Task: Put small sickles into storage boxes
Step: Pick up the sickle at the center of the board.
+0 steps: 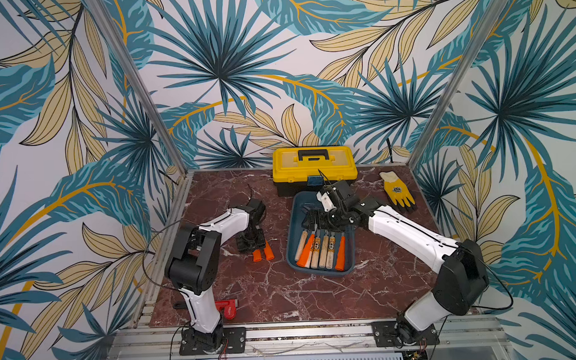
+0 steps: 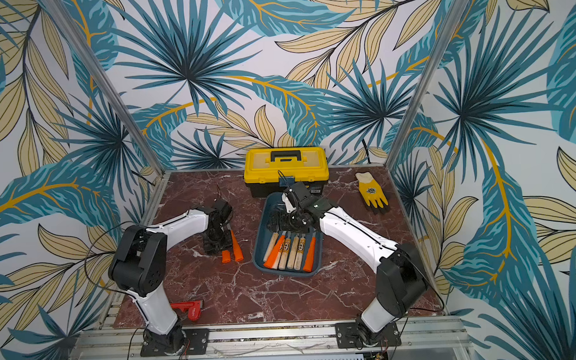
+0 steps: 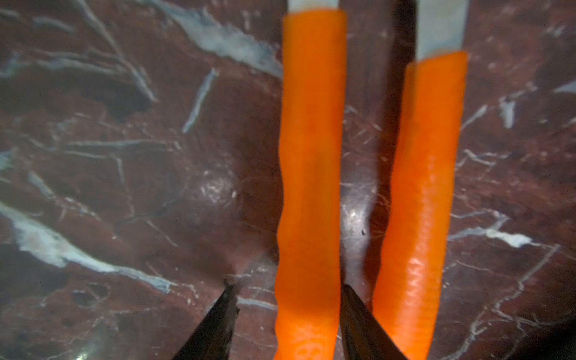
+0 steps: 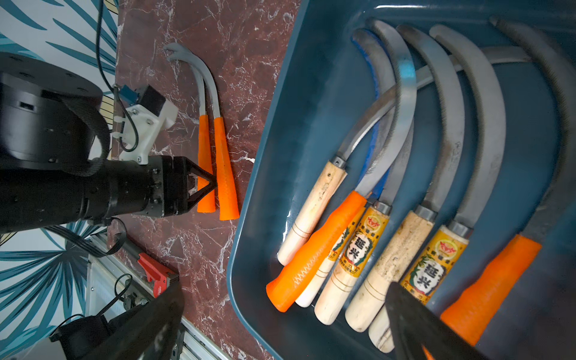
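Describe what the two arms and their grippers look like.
The left arm and right arm match: white shell links with a thin black cable along them and bulky black joint housings. The left gripper and right gripper are black with pointed triangular fingers. A white camera bracket sits at each wrist.

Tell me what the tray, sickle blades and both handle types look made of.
Tray: moulded plastic, dark teal, smooth with a slight sheen.
Blades: likely steel, dull grey, serrated edges, some staining.
Orange handles: probably plastic or rubber, bright with moulded texture.
Pale handles: wood, visible grain, worn, some with printed labels.
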